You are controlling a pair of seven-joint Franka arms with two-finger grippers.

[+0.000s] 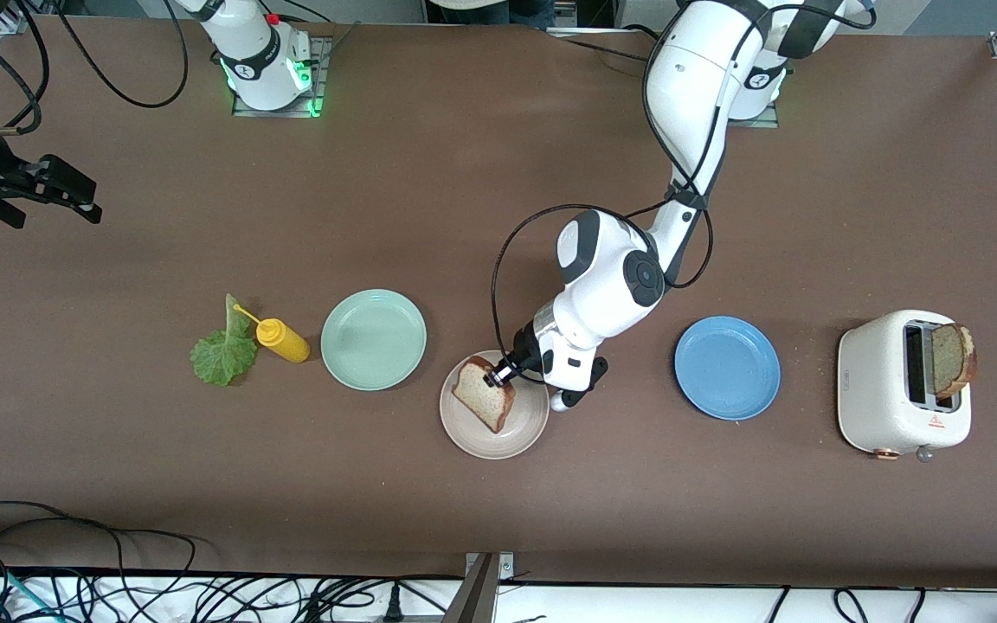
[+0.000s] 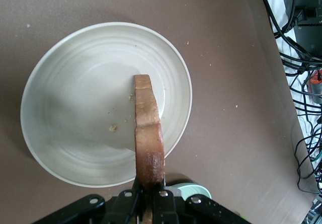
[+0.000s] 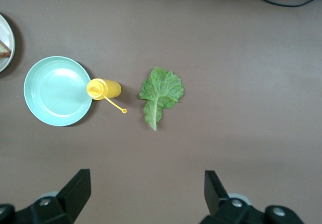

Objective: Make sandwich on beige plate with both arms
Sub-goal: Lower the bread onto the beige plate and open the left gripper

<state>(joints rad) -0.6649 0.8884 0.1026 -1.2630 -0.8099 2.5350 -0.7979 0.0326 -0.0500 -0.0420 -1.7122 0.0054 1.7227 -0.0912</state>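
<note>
Over beige plate [image 1: 530,430], left end effector [image 1: 499,375] clamping bread slice [image 1: 483,392], fingertips hidden, right end effector [image 3: 146,194] spread.

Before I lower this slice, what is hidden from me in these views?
- Front view: the left end effector covers where it grips the bread slice over the beige plate.
- Left wrist view: the slice shows edge-on, so its faces are hidden.
- Front view: the toaster slot hides the second slice's lower part.

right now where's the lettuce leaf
In the front view the lettuce leaf lies flat on the table toward the right arm's end, right beside the yellow squeeze bottle.
</note>
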